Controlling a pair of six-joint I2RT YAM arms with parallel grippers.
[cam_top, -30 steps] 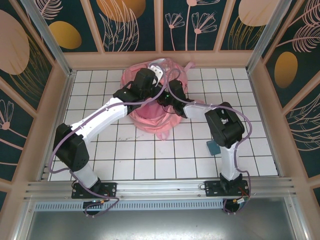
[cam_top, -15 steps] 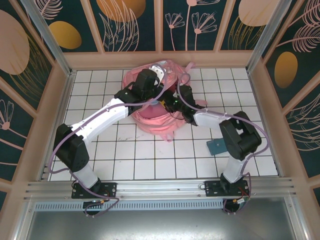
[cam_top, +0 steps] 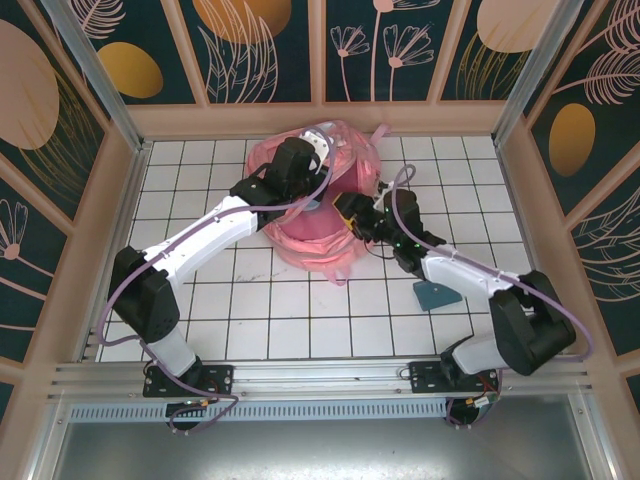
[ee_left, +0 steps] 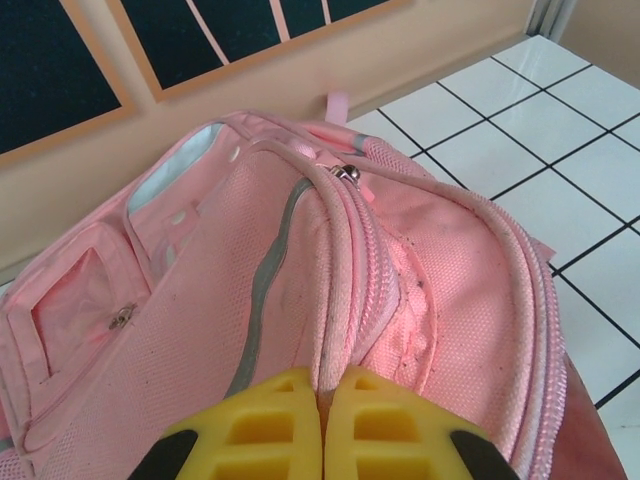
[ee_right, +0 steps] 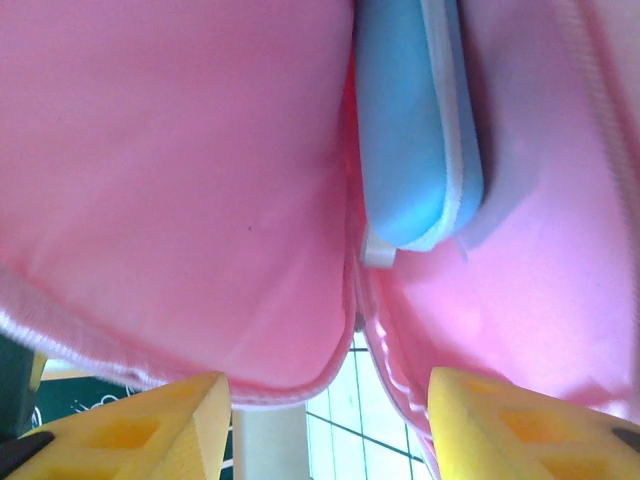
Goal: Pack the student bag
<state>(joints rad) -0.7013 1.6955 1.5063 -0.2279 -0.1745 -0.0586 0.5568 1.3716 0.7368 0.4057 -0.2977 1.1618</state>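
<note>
Swung right arm's elbow out toward the right edge since a second ago, baring a teal flat item (cam_top: 437,295) on the surface (cam_top: 250,310) near that edge. Student bag (cam_top: 315,235) at far edge, centre, mouth gaping. Left gripper (ee_left: 322,420) clamped on its zip rim. Right gripper (ee_right: 330,400) at the mouth, jaws apart, gripping nothing, blue case (ee_right: 410,130) inside just beyond. White tiles, wooden rim, dark floral panels (cam_top: 270,50) around.
</note>
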